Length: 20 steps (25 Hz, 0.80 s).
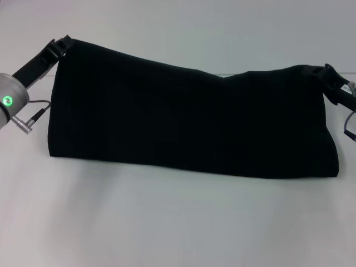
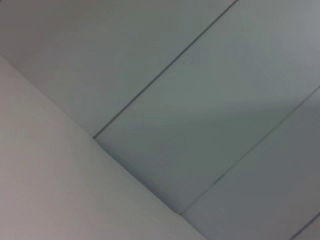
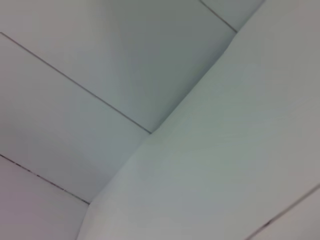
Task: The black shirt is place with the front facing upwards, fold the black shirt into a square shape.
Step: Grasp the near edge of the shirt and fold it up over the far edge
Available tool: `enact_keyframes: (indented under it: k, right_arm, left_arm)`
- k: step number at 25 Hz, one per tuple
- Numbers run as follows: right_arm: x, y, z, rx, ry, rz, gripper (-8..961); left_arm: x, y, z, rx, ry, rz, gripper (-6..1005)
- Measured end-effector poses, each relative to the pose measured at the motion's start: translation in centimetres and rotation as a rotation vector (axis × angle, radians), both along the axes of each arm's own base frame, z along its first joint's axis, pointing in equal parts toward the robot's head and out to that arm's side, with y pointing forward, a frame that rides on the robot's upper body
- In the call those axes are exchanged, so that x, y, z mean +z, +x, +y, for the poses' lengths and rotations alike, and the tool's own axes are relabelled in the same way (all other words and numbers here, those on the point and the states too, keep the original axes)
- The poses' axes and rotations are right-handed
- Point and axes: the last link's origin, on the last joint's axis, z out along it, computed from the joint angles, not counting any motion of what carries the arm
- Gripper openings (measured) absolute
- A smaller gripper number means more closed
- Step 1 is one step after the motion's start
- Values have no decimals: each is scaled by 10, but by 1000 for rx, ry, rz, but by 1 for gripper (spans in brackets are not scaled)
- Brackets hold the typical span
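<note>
The black shirt hung as a wide plain black band, stretched between the left gripper and the right gripper, each at 1 upper corner. Its top edge sagged midway; its lower edge touched the table.

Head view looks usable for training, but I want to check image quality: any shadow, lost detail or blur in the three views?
Head view: the black shirt reads as a nearly flat dark mass with few folds visible, casting a soft shadow on the white table. Left gripper and right gripper sit at its upper corners. Both wrist views: only pale panels and seams, softly focused.
</note>
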Motion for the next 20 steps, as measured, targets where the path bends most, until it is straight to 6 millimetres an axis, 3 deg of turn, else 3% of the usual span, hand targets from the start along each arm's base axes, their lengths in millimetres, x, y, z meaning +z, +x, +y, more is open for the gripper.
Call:
enact_keyframes:
  k: [8, 20]
  right_arm:
    - [-8, 2, 14, -96, 74, -84, 42]
    - [-13, 9, 16, -156, 103, -156, 52]
  left_arm:
    - [-14, 3, 8, 50, 70, 103, 56]
    - [-36, 7, 11, 85, 114, 234, 72]
